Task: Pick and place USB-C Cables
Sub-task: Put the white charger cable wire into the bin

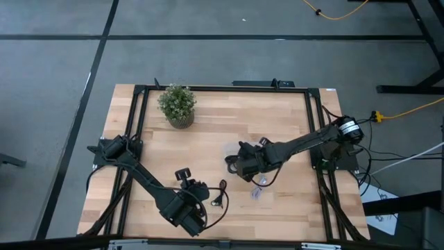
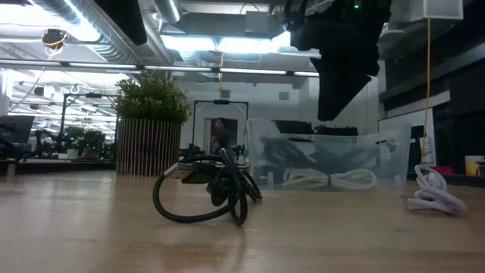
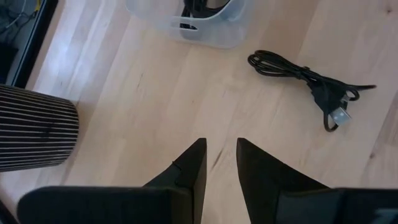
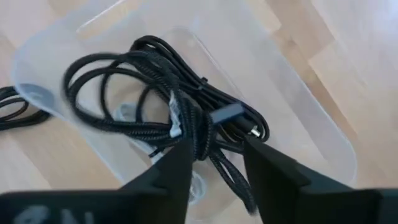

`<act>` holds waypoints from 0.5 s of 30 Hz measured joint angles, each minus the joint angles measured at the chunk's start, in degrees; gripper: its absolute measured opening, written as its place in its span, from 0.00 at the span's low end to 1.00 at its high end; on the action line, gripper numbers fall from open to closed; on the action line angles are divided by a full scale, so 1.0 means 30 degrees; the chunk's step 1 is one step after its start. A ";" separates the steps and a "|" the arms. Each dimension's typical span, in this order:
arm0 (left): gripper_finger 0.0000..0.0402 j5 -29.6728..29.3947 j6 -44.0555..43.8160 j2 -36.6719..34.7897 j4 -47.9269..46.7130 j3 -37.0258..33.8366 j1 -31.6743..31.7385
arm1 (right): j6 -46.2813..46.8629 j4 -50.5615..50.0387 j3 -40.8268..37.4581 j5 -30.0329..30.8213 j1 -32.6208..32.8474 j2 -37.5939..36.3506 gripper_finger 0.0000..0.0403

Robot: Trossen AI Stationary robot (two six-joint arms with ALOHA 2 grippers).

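Note:
A black USB-C cable (image 1: pixel 220 194) lies loosely coiled on the wood near the table's near edge, also in the low view (image 2: pixel 208 189) and the left wrist view (image 3: pixel 305 81). A white cable (image 1: pixel 258 189) (image 2: pixel 432 193) lies to its right. More black cables (image 4: pixel 168 106) and a pale one (image 2: pixel 326 180) rest in a clear plastic bin (image 2: pixel 326 155) (image 4: pixel 311 118). My right gripper (image 4: pixel 217 155) (image 1: pixel 232 165) hovers open just above the bin, with the black bundle showing between its fingers. My left gripper (image 3: pixel 221 152) (image 1: pixel 201 187) is open above bare wood, left of the loose black cable.
A potted plant (image 1: pixel 177 104) in a ribbed pot (image 3: pixel 31 130) stands near the table's far left. Black frame rails run along the left (image 1: pixel 135 125) and right sides. Bare wood lies between the plant, the bin and the loose cables.

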 joint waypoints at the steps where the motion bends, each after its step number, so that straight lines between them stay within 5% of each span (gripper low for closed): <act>1: 0.20 0.0000 -0.0004 0.0000 0.0005 0.0000 -0.0011 | -0.0222 -0.0141 0.0098 -0.0121 -0.0066 0.0000 0.39; 10: 0.20 -0.0001 -0.0472 0.0000 0.0007 0.0000 -0.0011 | -0.4610 -0.0089 0.2957 -0.5829 0.2135 -0.0075 0.45; 15: 0.20 -0.0237 -0.0466 0.0000 0.0059 0.0000 -0.0004 | -0.6341 -0.0043 0.2525 -0.5412 0.4963 -0.0073 0.45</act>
